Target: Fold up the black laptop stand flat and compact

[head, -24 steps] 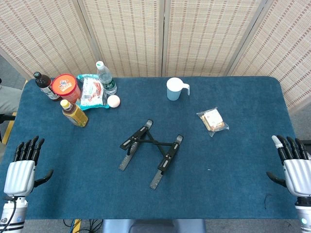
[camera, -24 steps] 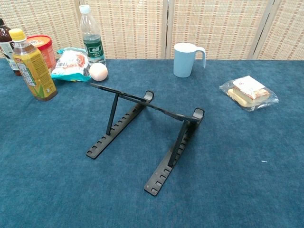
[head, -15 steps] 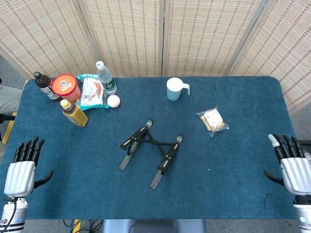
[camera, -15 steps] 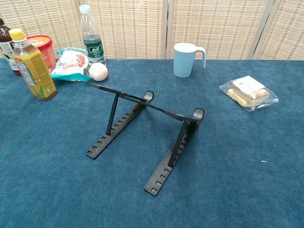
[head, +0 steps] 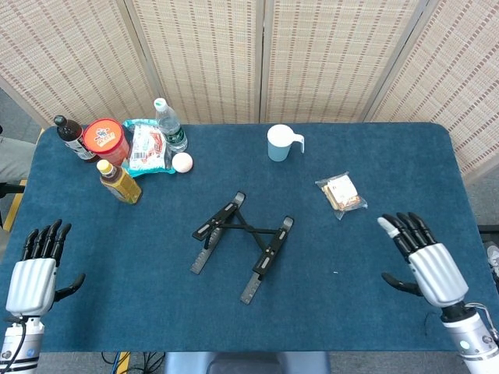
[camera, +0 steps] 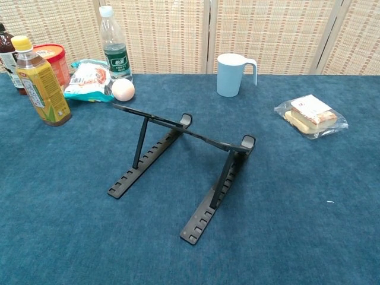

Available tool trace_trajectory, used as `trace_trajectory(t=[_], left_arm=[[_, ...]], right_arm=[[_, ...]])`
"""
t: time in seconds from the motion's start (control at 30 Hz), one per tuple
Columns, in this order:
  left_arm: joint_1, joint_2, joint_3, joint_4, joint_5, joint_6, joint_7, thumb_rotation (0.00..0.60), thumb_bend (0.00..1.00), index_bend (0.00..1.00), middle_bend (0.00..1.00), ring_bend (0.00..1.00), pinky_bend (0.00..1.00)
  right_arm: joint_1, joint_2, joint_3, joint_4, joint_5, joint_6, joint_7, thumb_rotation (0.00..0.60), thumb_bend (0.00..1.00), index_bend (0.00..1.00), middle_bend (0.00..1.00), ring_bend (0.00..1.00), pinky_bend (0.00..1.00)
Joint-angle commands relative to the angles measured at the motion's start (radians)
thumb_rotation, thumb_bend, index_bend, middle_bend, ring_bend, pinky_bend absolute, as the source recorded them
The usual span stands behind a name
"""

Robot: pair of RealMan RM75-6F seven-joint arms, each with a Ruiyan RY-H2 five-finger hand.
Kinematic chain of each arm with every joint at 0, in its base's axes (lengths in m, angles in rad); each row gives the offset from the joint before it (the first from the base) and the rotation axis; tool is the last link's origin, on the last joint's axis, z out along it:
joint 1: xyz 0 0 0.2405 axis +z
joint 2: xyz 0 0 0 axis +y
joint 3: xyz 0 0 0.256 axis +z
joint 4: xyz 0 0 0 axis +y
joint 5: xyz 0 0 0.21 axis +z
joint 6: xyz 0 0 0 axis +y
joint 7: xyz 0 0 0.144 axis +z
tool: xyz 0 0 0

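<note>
Standing notched black laptop stand [camera: 181, 169], blue-carpeted table [camera: 309, 225]

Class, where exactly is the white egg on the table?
In the head view the white egg sits at the upper left of the table, just right of the snack packet and just below the water bottle.

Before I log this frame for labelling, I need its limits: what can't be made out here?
- Left hand and right hand: absent from the chest view; the head view's bottom edge cuts off their wrists.
- Laptop stand: hinge and lock details too small in either view.
- Dark bottle: cut off by the chest view's left edge, partly behind the yellow bottle.
- Snack packet: print too small.
</note>
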State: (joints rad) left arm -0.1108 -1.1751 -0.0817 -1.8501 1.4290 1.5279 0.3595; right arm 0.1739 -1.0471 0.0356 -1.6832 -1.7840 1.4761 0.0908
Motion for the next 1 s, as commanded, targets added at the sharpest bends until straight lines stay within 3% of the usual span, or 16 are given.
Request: trace_trajectory(t=[0.03, 0.23, 0.6, 1.0], left_arm=[[0.000, -0.001, 0.000, -0.004, 0.003, 0.002, 0.005, 0.600, 0.18, 0.00, 0.00, 0.00, 0.00], [-0.001, -0.003, 0.000, -0.014, 0.003, 0.002, 0.021, 0.600, 0.18, 0.00, 0.00, 0.00, 0.00], [-0.003, -0.003, 0.001, -0.035, 0.001, 0.000, 0.045, 0.600, 0.18, 0.00, 0.00, 0.00, 0.00], [0.000, 0.001, 0.004, -0.051, 0.001, 0.003, 0.064, 0.600, 0.18, 0.00, 0.00, 0.00, 0.00]], right_arm=[[0.063, 0.000, -0.024, -0.003, -0.078, -0.045, 0.072, 0.600, 0.24, 0.00, 0.15, 0.00, 0.05], [0.154, -0.024, -0.047, 0.004, -0.170, -0.101, 0.170, 0.600, 0.26, 0.00, 0.18, 0.00, 0.13], [0.312, -0.085, -0.081, 0.016, -0.287, -0.178, 0.290, 0.600, 0.26, 0.00, 0.19, 0.01, 0.13], [0.438, -0.141, -0.113, 0.017, -0.330, -0.250, 0.334, 0.600, 0.26, 0.00, 0.20, 0.01, 0.13]])
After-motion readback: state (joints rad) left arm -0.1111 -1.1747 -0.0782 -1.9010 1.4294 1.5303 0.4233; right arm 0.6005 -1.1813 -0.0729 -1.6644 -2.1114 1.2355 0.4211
